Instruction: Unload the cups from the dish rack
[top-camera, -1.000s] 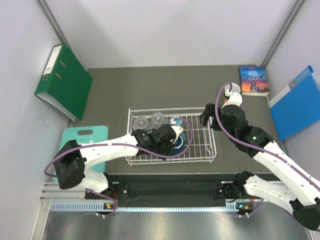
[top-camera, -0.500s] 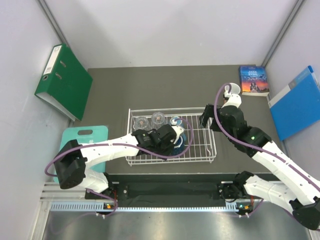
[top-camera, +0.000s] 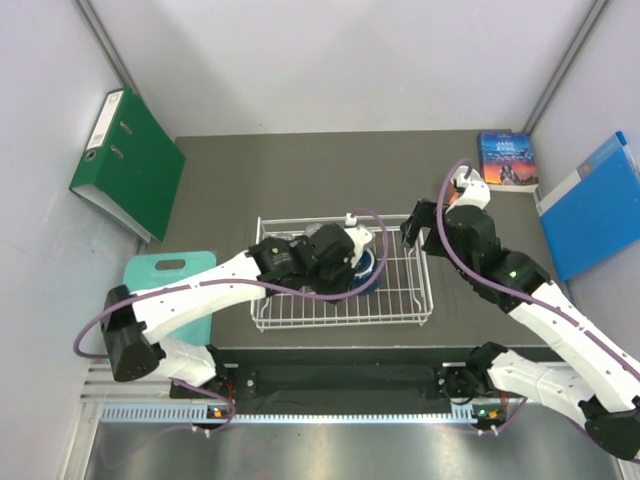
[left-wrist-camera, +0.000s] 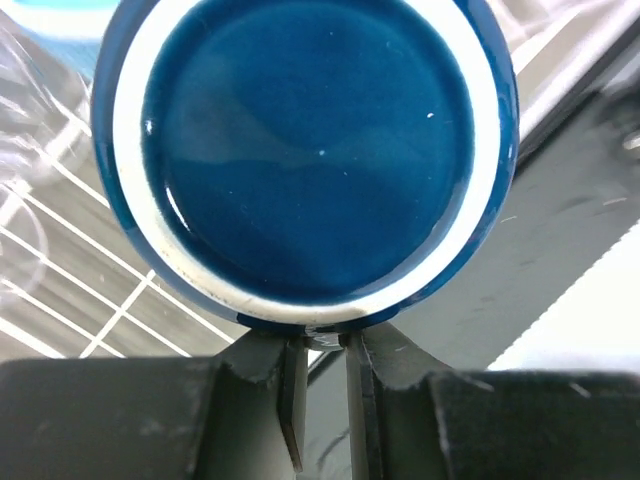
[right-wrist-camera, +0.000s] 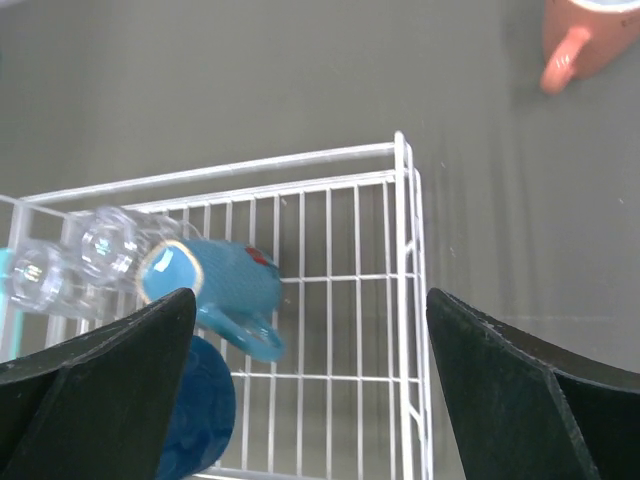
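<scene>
Dark grey tabletop (top-camera: 250, 180) carries the white wire dish rack (right-wrist-camera: 350, 330). Above it: glossy dark blue mug (left-wrist-camera: 305, 150), left gripper (left-wrist-camera: 325, 345) jaws nearly closed, pinching its edge. In it: light blue mug (right-wrist-camera: 225, 280) on its side; two clear tumblers (right-wrist-camera: 105, 245). Salmon-pink mug (right-wrist-camera: 585, 30) sits on tabletop. Right gripper (top-camera: 418, 228) jaws wide open, empty.

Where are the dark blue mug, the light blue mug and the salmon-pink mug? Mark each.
dark blue mug (left-wrist-camera: 305, 150), left wrist view, middle of its round face.
light blue mug (right-wrist-camera: 235, 280), right wrist view, its side wall.
salmon-pink mug (right-wrist-camera: 590, 28), right wrist view, body beside the handle.
</scene>
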